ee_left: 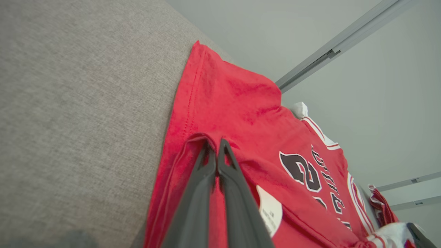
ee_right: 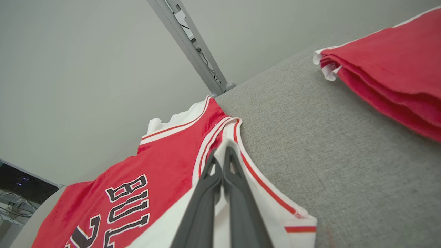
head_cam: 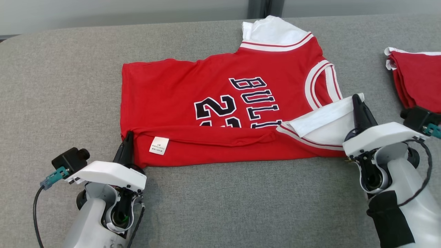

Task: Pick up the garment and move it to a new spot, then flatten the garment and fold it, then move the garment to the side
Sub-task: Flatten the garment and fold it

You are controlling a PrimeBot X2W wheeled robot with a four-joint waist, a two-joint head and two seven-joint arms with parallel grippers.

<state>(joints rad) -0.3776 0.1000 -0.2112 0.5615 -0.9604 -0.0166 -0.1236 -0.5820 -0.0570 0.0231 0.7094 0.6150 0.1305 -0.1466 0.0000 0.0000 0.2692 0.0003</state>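
The red jersey (head_cam: 220, 113) lies on the grey upholstered surface (head_cam: 224, 206), chest print up, with its near long edge turned over into a band that shows the white care label (head_cam: 159, 145). Just left of that label, the left gripper (head_cam: 128, 137) sits at the hem-end corner of the band. Its 2 dark fingers are pressed together and, in the left wrist view, the left gripper (ee_left: 216, 146) appears to nip the folded red edge, which curls round the tips. Well to the right of the label, the right gripper (head_cam: 357, 99) sits at the corner of the turned-over white sleeve. Its jaws are likewise squeezed shut, seemingly on a thin layer of white cloth, as the right wrist view suggests of the right gripper (ee_right: 220, 155). Far right of the label, apart from the jersey, rests a stack of folded red cloth (head_cam: 418, 81). The jersey looks light, limp and thin. It should sag between 2 holds and drag a little on the coarse weave, so layers may slide apart if only 1 is caught. The safest holds are probably the stitched hem corner and the banded sleeve edge, pinching every layer together and keeping both ends level.
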